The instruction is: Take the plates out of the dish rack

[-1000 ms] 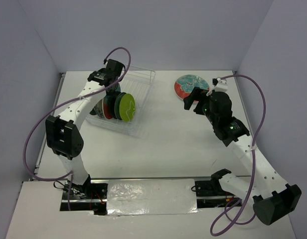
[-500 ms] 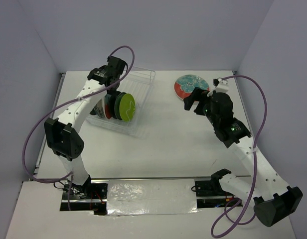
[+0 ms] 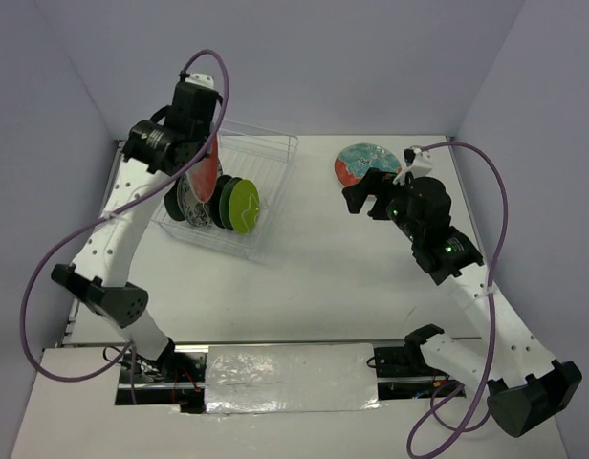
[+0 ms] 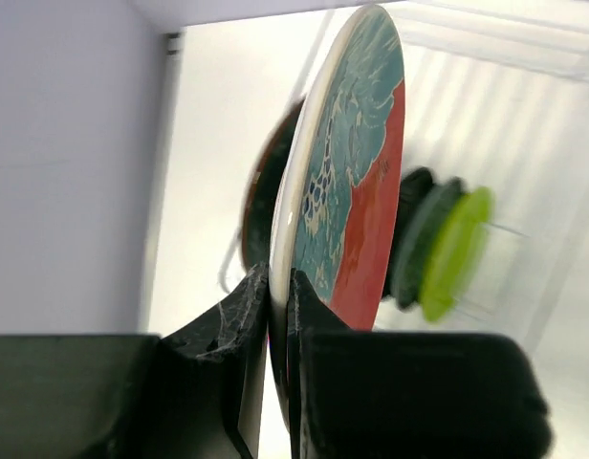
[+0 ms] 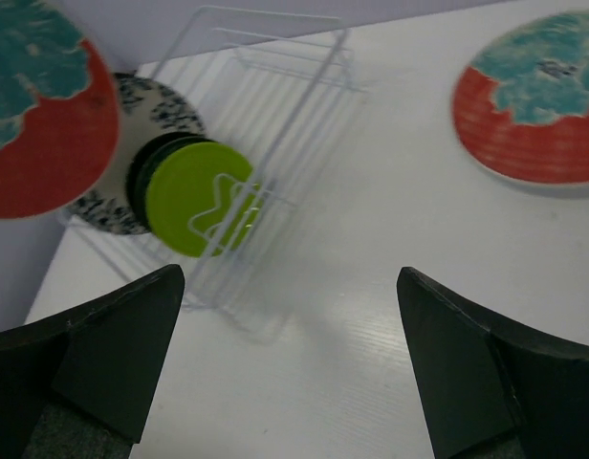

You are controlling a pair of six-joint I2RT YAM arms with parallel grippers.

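Your left fingers [image 4: 232, 330] clamp the plate [image 4: 357, 182] by its rim; swing fast and it could drop onto the rack [image 3: 273, 153]. Right fingers [image 5: 108, 335] stand apart.

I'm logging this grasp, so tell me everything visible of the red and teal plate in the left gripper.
The red and teal plate is round, glossy like glazed ceramic, with a pale rim, teal mottling above and red below. It stands on edge, its upper rim pinched between the shut fingers of the left gripper. It hangs over the left end of the dish rack, above the other plates, apparently touching neither.
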